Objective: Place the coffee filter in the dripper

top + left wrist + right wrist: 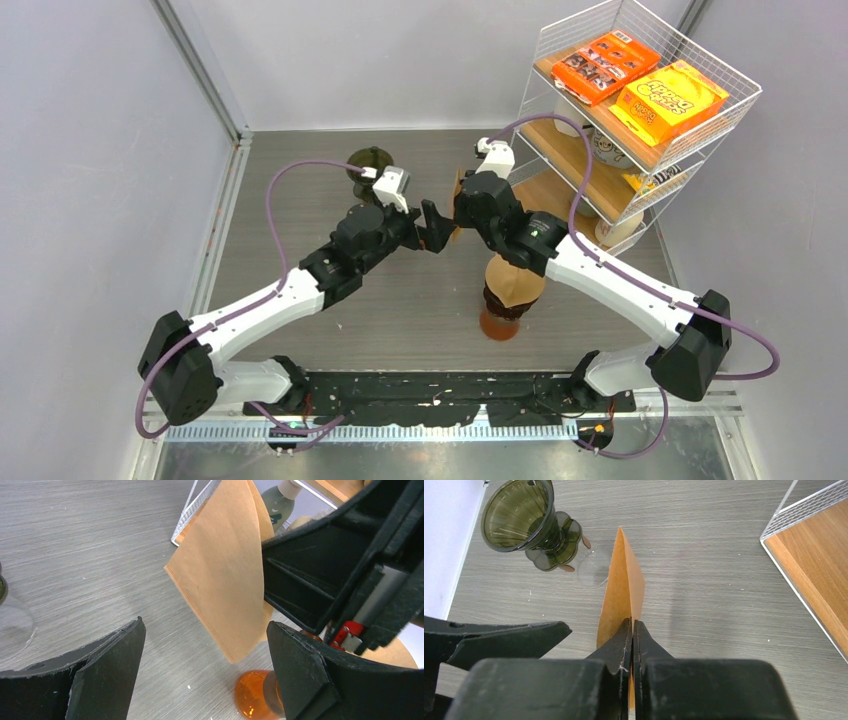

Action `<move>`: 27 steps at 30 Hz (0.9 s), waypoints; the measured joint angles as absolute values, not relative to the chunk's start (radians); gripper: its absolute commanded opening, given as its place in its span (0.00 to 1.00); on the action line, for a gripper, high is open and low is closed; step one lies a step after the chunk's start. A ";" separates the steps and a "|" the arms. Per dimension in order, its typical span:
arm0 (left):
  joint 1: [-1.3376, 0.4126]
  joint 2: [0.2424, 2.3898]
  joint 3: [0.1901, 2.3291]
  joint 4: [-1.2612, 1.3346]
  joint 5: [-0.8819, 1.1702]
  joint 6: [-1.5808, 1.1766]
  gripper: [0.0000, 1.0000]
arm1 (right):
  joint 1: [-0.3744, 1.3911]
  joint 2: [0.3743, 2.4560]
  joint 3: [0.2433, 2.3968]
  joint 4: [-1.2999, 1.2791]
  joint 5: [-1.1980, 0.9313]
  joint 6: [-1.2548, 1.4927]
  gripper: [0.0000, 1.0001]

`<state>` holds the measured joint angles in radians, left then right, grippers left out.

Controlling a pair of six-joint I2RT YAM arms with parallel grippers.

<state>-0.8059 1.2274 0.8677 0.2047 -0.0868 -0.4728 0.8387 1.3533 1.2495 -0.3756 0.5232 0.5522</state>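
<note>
Hold right hand (631,630) clenched on coffee filter (624,585); close the spread left hand (205,627) squarely on its free edge before letting go; dripper (519,512) at ten o'clock.

A white wire rack (741,92) is standing at the worktop's (420,300) far right corner, carrying an orange box (605,65) and a yellow box (672,100) side by side on top.

Dripper (366,162) perhaps half hidden overhead

Tan filter (623,587), smoky olive-green dripper (519,515)
</note>
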 measured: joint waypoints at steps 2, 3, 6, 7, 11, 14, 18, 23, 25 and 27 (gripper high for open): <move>-0.806 1.234 0.868 0.212 -0.097 -0.481 1.00 | 0.839 1.353 1.250 -0.375 0.511 0.554 0.05; -0.806 1.238 0.868 0.215 -0.104 -0.486 1.00 | 0.840 1.353 1.250 -0.375 0.506 0.556 0.05; -0.806 1.253 0.874 0.213 -0.125 -0.496 0.99 | 0.841 1.353 1.250 -0.374 0.491 0.559 0.05; -0.806 1.260 0.881 0.208 -0.137 -0.500 0.99 | 0.841 1.353 1.250 -0.373 0.487 0.560 0.05; -0.809 1.272 0.903 0.182 -0.192 -0.517 1.00 | 0.841 1.353 1.250 -0.368 0.485 0.561 0.05; -0.811 1.272 0.913 0.163 -0.235 -0.520 1.00 | 0.841 1.353 1.249 -0.368 0.480 0.559 0.05; -0.812 1.272 0.923 0.140 -0.286 -0.520 0.99 | 0.842 1.353 1.242 -0.353 0.454 0.548 0.05; -0.812 1.280 0.965 0.084 -0.335 -0.520 1.00 | 0.843 1.353 1.204 -0.305 0.408 0.514 0.05; -0.812 1.294 0.996 0.064 -0.344 -0.520 0.99 | 0.844 1.353 1.196 -0.302 0.402 0.500 0.05; -0.811 1.309 1.025 0.048 -0.352 -0.520 1.00 | 0.844 1.353 1.194 -0.300 0.399 0.493 0.05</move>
